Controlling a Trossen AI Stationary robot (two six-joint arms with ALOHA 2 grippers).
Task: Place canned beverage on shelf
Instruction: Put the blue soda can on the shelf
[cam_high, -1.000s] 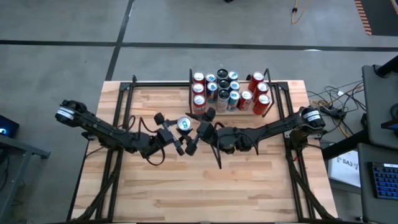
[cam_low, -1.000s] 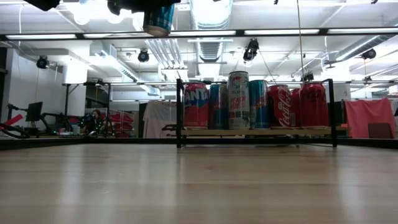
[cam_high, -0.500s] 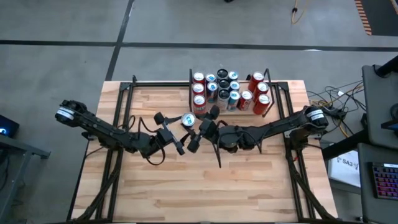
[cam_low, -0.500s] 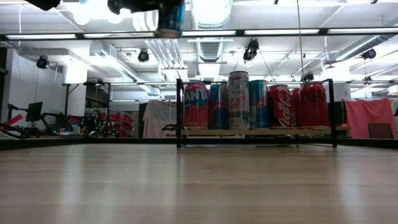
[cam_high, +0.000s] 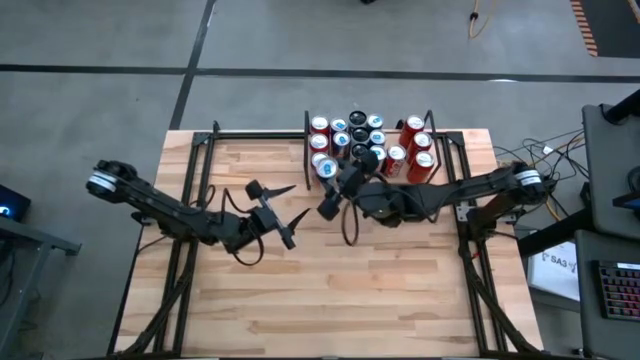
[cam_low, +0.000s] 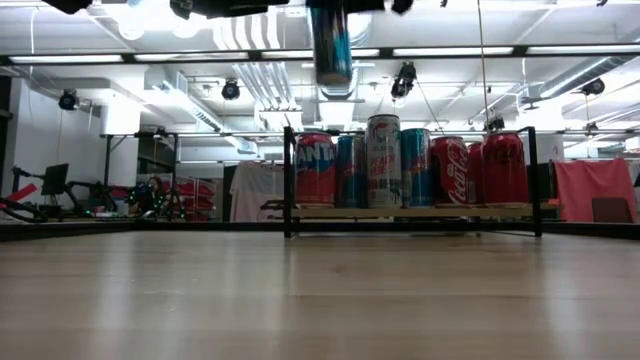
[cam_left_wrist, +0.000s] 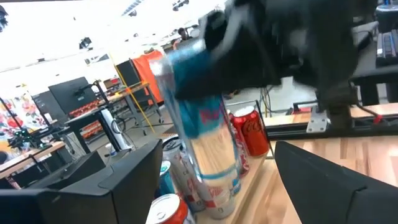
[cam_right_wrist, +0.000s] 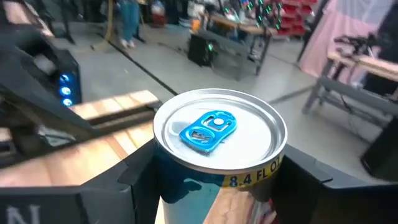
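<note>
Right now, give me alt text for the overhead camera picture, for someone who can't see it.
The right gripper holds a slim teal and silver can upright in the air beside the small light-wood shelf with black rails, which already carries a cluster of red, blue and silver cans. The left gripper hovers open over the middle of the butcher-block table.

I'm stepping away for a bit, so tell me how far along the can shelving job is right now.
Done: the shelf already holds a cluster of cans. In hand: the right gripper grips a teal-tabbed can in the air near the shelf's left end, while the left gripper stands open over the table. Left: lowering that can onto the shelf and releasing it.
</note>
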